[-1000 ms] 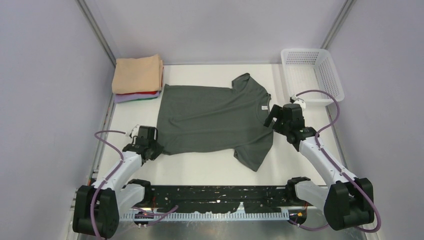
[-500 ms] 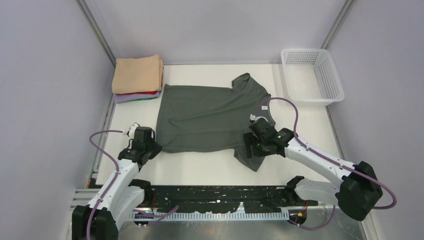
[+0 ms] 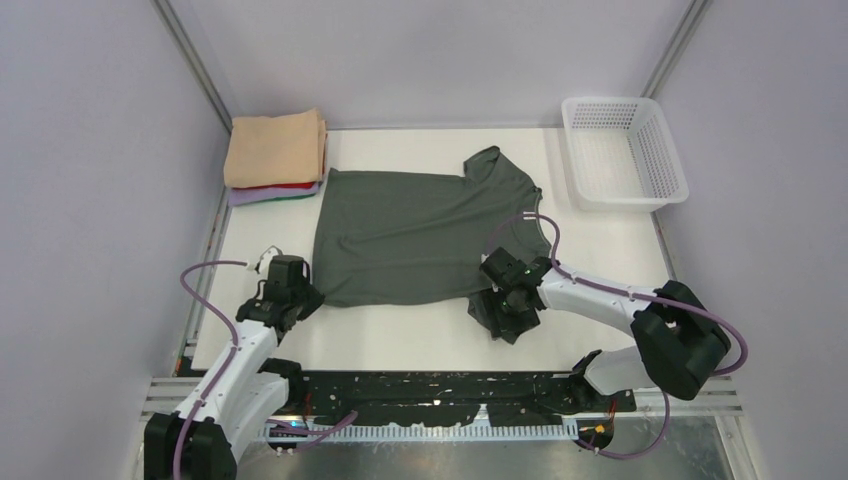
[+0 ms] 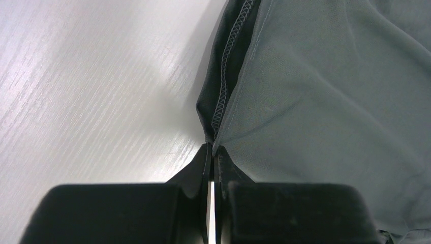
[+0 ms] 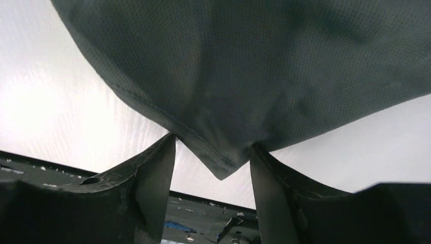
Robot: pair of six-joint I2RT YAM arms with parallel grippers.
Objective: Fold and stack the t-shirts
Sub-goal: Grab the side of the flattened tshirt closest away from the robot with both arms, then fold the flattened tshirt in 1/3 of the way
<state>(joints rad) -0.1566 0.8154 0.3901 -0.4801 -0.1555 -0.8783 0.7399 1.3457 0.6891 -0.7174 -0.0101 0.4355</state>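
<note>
Nearest my bases, my left gripper (image 4: 211,152) has its 2 fingers pressed together on the near hem corner of the dark grey t-shirt (image 3: 420,235). The wrist view shows the stitched edge folded over right at my fingertips, with the cloth rising from the pinch and the white table (image 3: 400,345) bare to one side of it.

My right gripper (image 5: 212,145) is down at the near sleeve of the same shirt. Its 2 fingers (image 5: 157,168) stand spread, and the pointed corner of the sleeve sits in the gap between them. Each tip is just at the cloth's edge, but the cloth is not pinched. From above, this gripper (image 3: 510,310) covers part of that sleeve, which looks bunched beneath it.

Beyond my grippers the shirt lies spread flat across the middle of the table, hem toward my left, neck toward my right, its other sleeve pointing to the far edge.

At the far left corner sits a folded stack, just beside the shirt's far hem corner: a peach-tan t-shirt (image 3: 275,148) on top, a red t-shirt (image 3: 303,186) showing under it, then a lavender t-shirt (image 3: 248,197), and a green one at the bottom. At the far right stands a white mesh basket (image 3: 665,150), apart from the shirt.
</note>
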